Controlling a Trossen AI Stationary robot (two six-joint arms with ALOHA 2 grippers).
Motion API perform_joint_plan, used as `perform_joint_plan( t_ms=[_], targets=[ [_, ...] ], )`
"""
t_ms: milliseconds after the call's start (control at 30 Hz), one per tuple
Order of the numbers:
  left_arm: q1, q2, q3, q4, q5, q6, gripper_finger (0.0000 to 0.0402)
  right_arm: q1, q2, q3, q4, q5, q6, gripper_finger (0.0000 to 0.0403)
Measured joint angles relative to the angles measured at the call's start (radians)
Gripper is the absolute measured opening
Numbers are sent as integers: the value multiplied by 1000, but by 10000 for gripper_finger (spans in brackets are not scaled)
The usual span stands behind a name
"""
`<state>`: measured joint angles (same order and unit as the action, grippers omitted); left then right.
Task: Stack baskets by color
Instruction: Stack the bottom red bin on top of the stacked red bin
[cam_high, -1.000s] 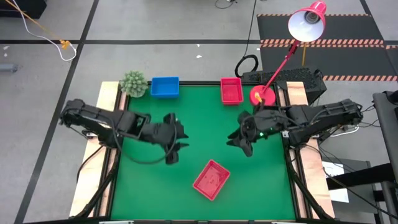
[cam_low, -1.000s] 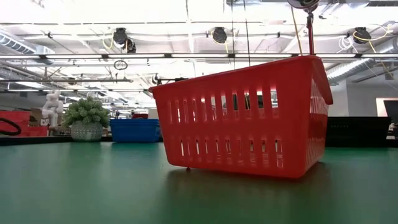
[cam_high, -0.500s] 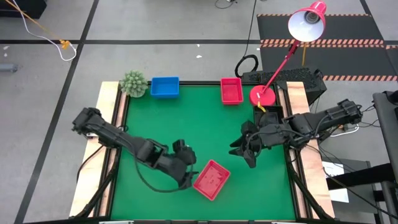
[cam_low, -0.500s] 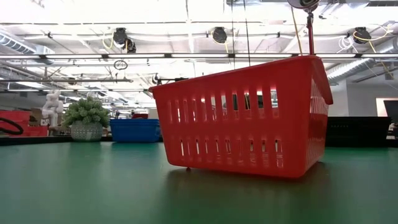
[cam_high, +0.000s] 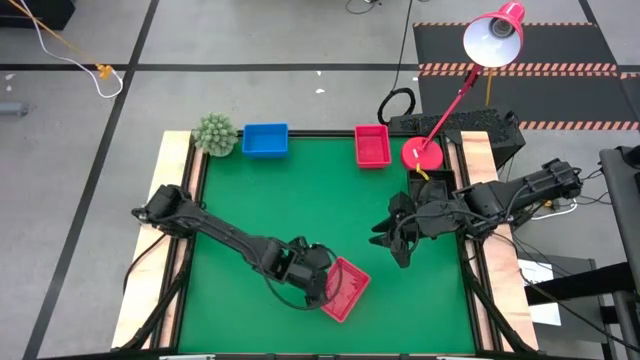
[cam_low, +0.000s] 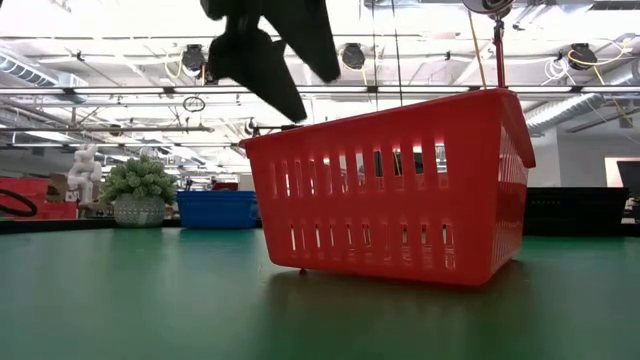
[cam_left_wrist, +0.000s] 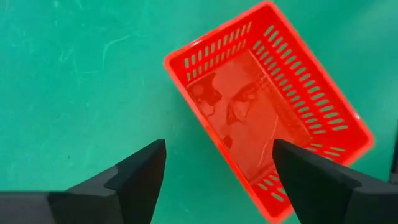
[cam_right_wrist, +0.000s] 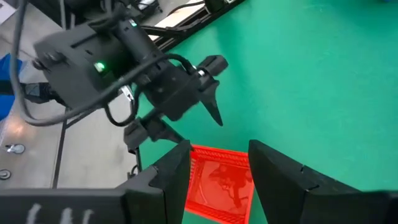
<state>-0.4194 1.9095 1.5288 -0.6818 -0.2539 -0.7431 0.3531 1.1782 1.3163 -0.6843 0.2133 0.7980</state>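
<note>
Baskets: four show on the green table; one red basket (cam_high: 343, 289) lies turned at an angle near the front edge, a little right of the middle.
Left gripper (cam_high: 322, 283): above the left end of this red basket, fingers spread wide, holding nothing. In the left wrist view the two dark fingers (cam_left_wrist: 142, 171) stand apart over the mat, with the basket (cam_left_wrist: 267, 109) ahead of them and partly between them.
Left arm: reaches from the left edge of the table diagonally toward the front middle.
Low view: the gripper (cam_low: 270, 45) hangs from above, over the upper left rim of the red basket (cam_low: 400, 185); I cannot tell if it touches the rim.
Red basket inside: empty, slatted walls, standing upright on the mat.
Right gripper (cam_high: 397, 240): hovers over the right part of the table, well apart from the front basket, fingers apart and empty.
Second red basket (cam_high: 372, 145): at the back edge, right of the middle, just beside the round red lamp base (cam_high: 421, 155).
Blue basket (cam_high: 265, 139): at the back edge, left of the middle, just beside the green plant ball (cam_high: 214, 133) in the back left corner.
Lamp: its red head (cam_high: 494, 35) stands beyond the back right corner.
</note>
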Motion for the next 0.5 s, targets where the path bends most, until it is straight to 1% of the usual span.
perform_joint_plan(
  t_ms=[133,233,500],
  targets=[
    [9,29,0,9,2,-4,274,0,0,0,-1,0,-5,155],
    [23,48,0,14,33,-4,261,0,0,0,-7,0,-9,155],
    [57,111,0,96,106,1,224,0,0,0,-26,0,-17,155]
  ],
)
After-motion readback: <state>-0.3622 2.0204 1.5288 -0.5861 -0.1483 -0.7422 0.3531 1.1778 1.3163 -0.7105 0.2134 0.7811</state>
